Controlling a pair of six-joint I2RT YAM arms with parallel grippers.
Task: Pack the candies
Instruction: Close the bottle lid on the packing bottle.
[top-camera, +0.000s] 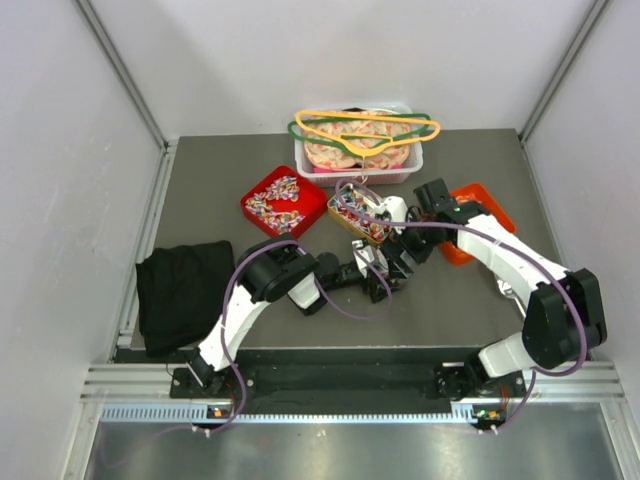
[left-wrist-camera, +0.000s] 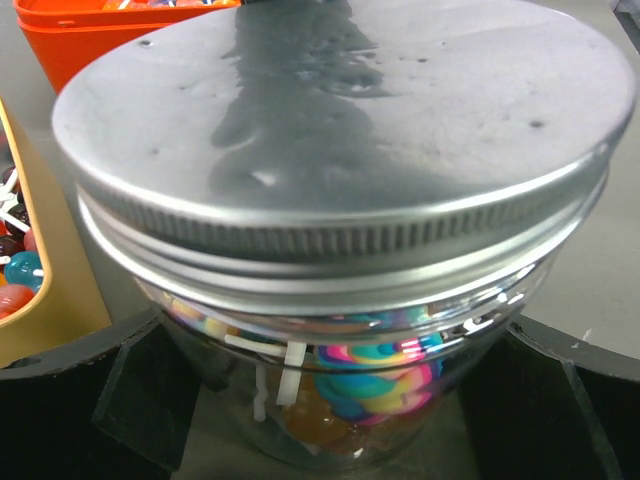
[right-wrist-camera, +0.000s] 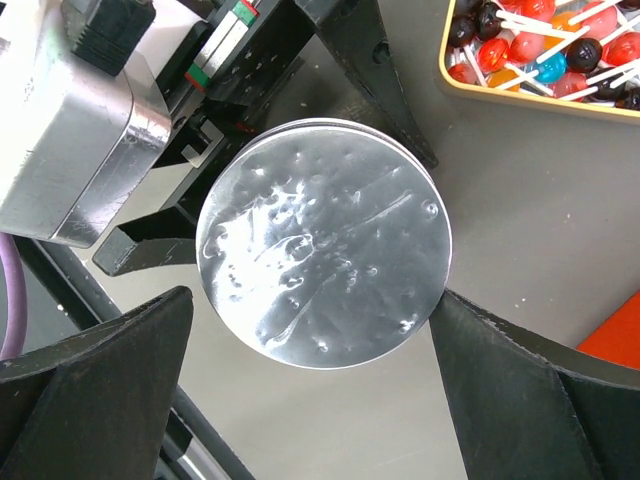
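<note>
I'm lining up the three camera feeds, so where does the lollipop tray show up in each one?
Top external: the lollipop tray sits just above centre.
Left wrist: its tan wall and some of the lollipops show, at the left edge.
Right wrist: it fills the top right corner.
Shared landmark: the orange tray, right of centre from above, top left in the left wrist view, and at the lower right edge in the right wrist view.

Dented metal lid (right-wrist-camera: 325, 245) on a clear jar (left-wrist-camera: 230, 385)

The lid is shiny silvery metal, pitted with small dents, its edge finely ribbed. The jar wall is glossy and see-through, with glossy candies (left-wrist-camera: 375, 375) inside. Behind the jar, the orange tray (left-wrist-camera: 70, 45) looks like smooth plastic. The table (right-wrist-camera: 520, 200) under it is matt grey.
</note>
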